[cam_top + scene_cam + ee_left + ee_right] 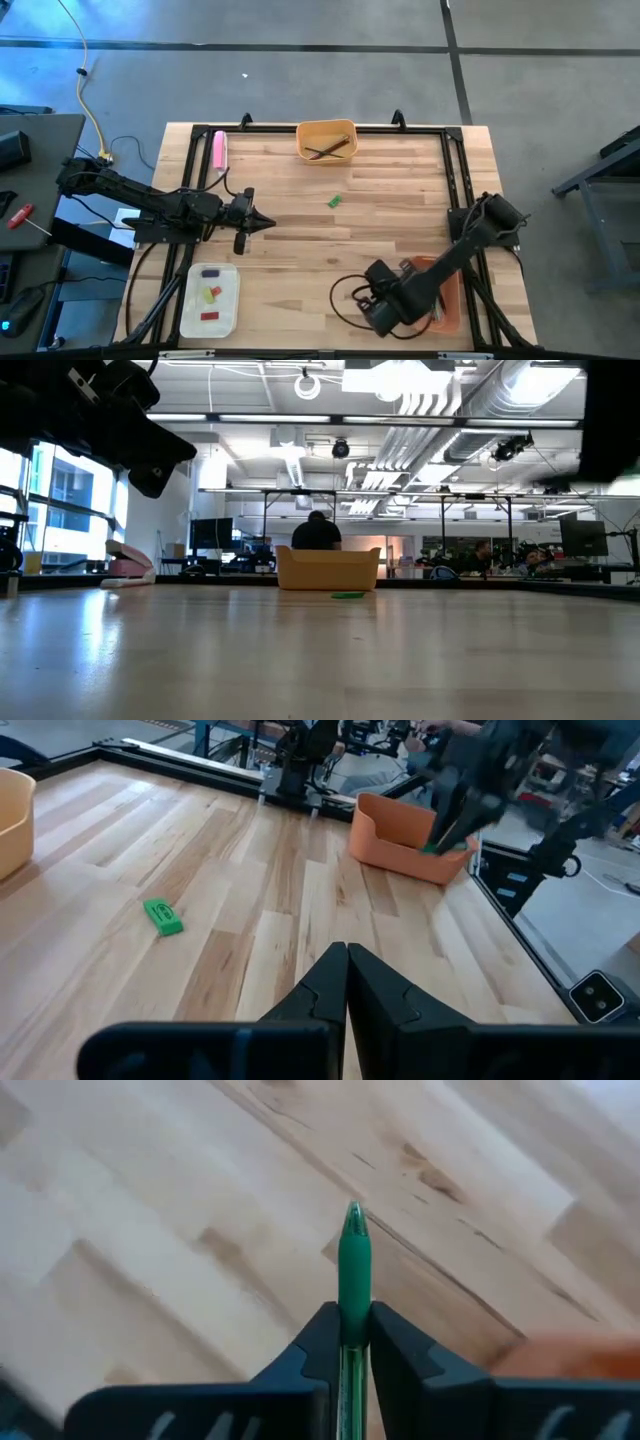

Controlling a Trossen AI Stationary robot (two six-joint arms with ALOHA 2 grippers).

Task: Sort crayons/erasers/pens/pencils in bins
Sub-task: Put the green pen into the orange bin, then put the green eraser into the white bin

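My right gripper [352, 1342] is shut on a green pen [354, 1265] above the wood beside the salmon-orange bin [445, 300], near the table's near right corner; it also shows in the high view [372, 298]. My left gripper [347, 975] is shut and empty, above the table's left middle [262, 222]. A green eraser [335, 201] lies flat on the wood mid-table; it also shows in the left wrist view [163, 915]. The yellow-orange bin [327, 140] at the far edge holds dark pencils [330, 150]. The white bin [210, 298] at the near left holds short red, green and yellow pieces. My right gripper pinches the green pen between its two fingers, which lie along the pen. The pen's pointed end [354, 1225] sticks out past the fingertips toward the wood. The rest of the pen runs back between the fingers.
A thick pink bar [219, 150] lies at the far left of the table. A black frame [330, 128] runs along the table's far, left and right edges. A black cable [345, 300] loops in the air beside my right gripper. Bare wood lies mid-table around the eraser.
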